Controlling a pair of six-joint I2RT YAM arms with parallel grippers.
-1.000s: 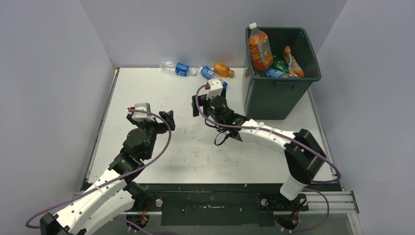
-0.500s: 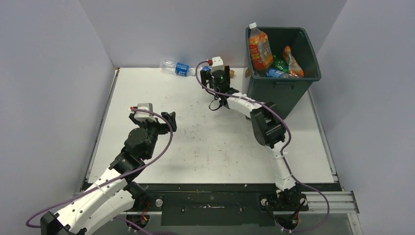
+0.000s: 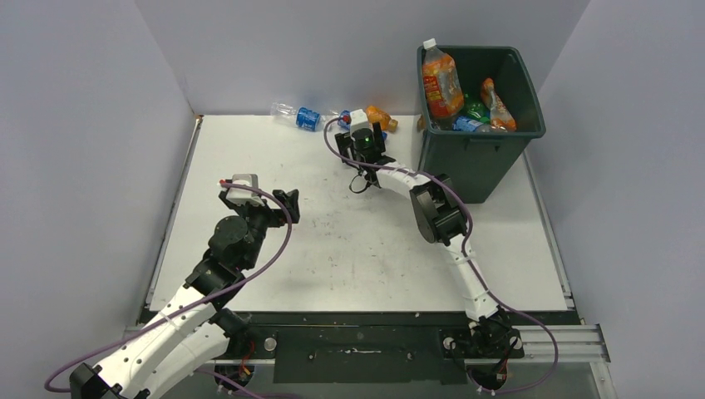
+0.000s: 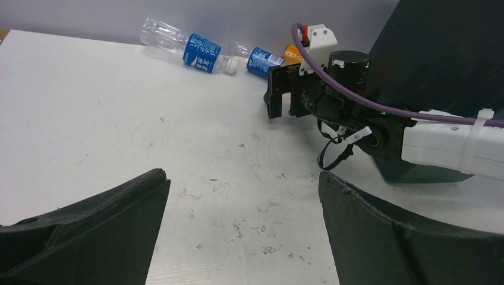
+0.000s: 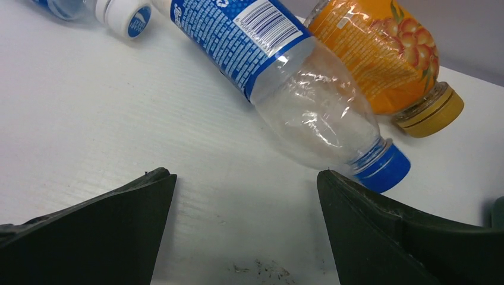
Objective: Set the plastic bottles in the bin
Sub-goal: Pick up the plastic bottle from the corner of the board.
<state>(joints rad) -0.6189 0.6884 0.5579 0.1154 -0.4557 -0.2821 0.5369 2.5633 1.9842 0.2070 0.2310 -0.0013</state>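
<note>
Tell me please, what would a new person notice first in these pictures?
The dark green bin at the far right of the table stands out, with several bottles inside and a tall orange bottle rising above its rim. Next comes the right hand, open, stretched out to the far edge, where a clear blue-capped bottle lies beside a small orange bottle.

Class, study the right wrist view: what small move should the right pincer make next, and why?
Probably ease the right pincer forward until it straddles the blue-capped clear bottle: it is open, and that bottle lies just ahead, beside the orange bottle.
</note>
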